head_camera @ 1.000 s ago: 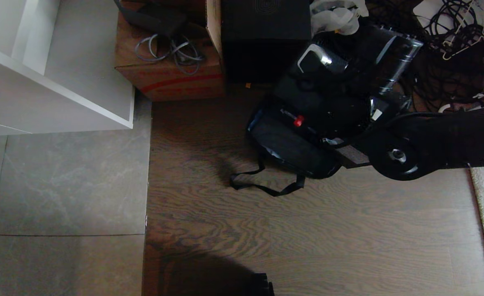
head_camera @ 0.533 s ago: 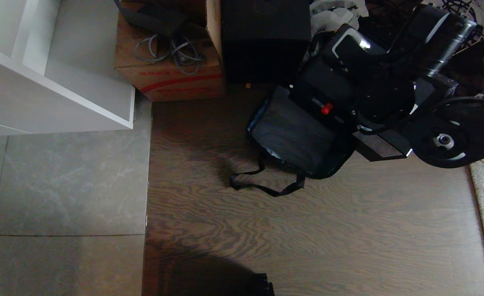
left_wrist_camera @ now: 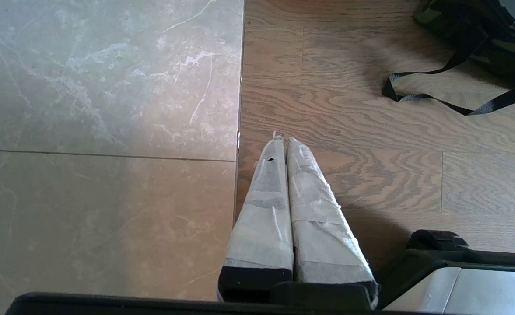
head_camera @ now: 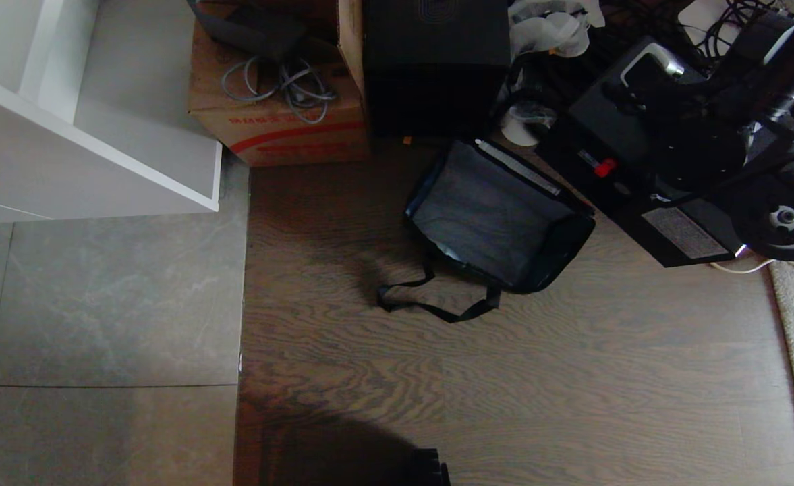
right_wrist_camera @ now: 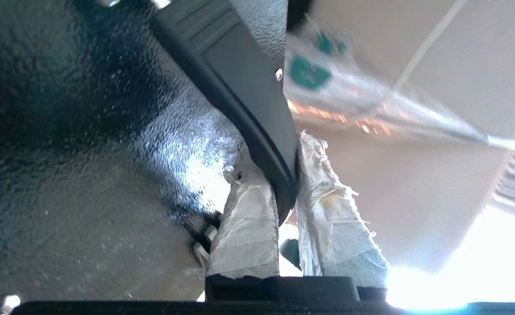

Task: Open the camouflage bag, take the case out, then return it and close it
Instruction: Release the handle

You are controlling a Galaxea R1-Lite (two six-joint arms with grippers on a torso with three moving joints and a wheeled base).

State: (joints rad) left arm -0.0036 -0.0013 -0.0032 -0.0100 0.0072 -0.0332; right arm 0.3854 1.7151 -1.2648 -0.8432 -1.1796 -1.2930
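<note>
Hanging from its handle, the case [head_camera: 646, 175] is clear of the camouflage bag [head_camera: 498, 219], which lies open and empty on the wooden floor [head_camera: 504, 391] with its strap [head_camera: 430, 304] trailing in front. The right gripper [right_wrist_camera: 285, 192] has its taped fingers clamped on the handle [right_wrist_camera: 239, 96] alone, so the heavy case could swing or twist and slip out, I'd say, or knock into the cable clutter [head_camera: 741, 27] beside it. Over by the tile edge the left gripper [left_wrist_camera: 282, 142] is parked, its jaws pressed together on nothing.
</note>
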